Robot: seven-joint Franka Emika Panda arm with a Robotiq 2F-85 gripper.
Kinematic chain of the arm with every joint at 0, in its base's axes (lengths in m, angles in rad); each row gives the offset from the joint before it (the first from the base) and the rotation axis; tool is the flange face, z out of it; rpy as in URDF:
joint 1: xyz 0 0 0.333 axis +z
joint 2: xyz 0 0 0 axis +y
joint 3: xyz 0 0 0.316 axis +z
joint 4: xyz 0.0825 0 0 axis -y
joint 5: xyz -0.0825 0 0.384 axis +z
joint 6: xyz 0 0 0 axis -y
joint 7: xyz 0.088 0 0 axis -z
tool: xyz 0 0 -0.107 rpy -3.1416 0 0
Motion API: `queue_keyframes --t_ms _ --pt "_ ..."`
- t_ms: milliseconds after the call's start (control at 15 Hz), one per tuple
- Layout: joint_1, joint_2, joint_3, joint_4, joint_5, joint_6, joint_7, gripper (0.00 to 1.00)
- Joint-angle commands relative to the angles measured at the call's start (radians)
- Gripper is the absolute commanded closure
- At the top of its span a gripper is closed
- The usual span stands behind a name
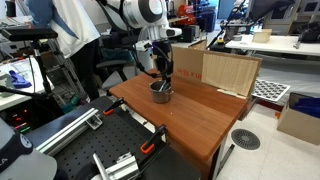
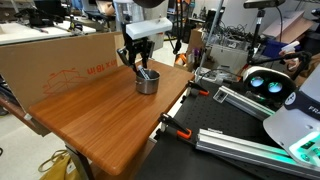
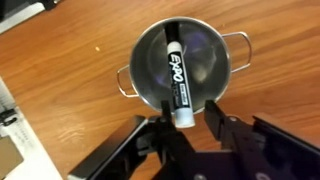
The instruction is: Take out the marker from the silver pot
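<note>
Aslant in silver pot (image 3: 216, 58), black EXPO marker (image 3: 175, 75)

Small round pot of shiny silver metal (image 2: 147, 85) standing on a brown wooden tabletop (image 2: 100, 125), thin black-and-white marker (image 2: 146, 74) leaning up out of it, black robot gripper (image 2: 138, 65) just above with fingers spread apart, large brown cardboard box (image 2: 60, 60) behind, black clamp (image 2: 180, 130) at the table's edge.
</note>
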Motion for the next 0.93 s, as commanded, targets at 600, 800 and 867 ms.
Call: queue_keyframes --t_ms 600,800,867 --pt "-0.002 -0.005 -0.008 0.003 0.015 -0.014 -0.034 0.95" --pt "-0.004 -0.057 -0.003 -0.032 0.022 0.017 -0.036 0.95" --pt "-0.003 -0.078 -0.004 -0.044 0.019 0.030 -0.029 0.95"
